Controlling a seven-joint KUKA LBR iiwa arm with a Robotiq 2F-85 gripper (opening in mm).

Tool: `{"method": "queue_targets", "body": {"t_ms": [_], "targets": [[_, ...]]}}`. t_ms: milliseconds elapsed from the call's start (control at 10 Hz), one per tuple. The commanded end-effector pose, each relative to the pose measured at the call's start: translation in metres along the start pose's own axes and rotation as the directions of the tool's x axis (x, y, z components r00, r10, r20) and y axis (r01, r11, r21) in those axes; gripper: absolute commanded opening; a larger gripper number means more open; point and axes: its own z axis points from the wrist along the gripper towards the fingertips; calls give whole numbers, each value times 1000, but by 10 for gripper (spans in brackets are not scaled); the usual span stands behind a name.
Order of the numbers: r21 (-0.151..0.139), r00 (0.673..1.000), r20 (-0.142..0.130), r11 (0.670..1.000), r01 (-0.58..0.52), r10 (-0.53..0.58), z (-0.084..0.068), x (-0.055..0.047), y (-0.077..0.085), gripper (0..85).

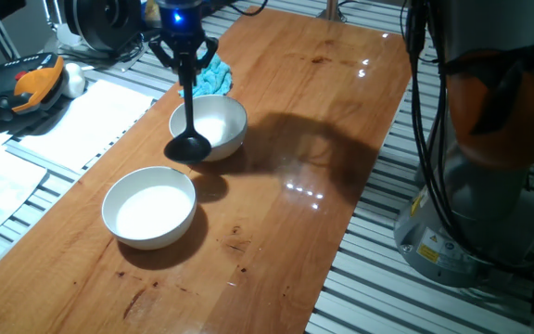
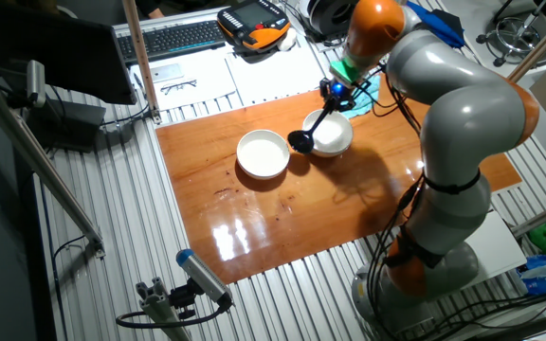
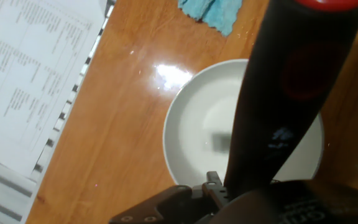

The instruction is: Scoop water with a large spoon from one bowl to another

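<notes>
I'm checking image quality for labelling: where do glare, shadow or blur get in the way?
One fixed view: glare spots on the table, arm shadow right of the far bowl. Other fixed view: broad glare at the table's near edge. Hand view: spoon handle blurred, hiding part of the bowl; glare beside the rim.

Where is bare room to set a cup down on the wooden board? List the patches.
Free: the broad stretch of wooden board between the two bowls and the robot base, and the strip in front of the near bowl. Crowded: around the far bowl, ladle and blue cloth.
</notes>
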Motion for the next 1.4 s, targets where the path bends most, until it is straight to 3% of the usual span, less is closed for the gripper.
{"method": "queue_targets", "body": {"t_ms": [0, 400, 600, 1300], "targets": [[-1, 1000, 4, 1000, -1, 1, 0, -3, -3, 0], [-17, 1000, 9, 1000, 13, -13, 9, -23, -25, 0], [-14, 1000, 24, 1000, 12, -12, 7, -23, -25, 0], [1, 1000, 21, 1000, 11, -11, 1, -20, -21, 0]]}}
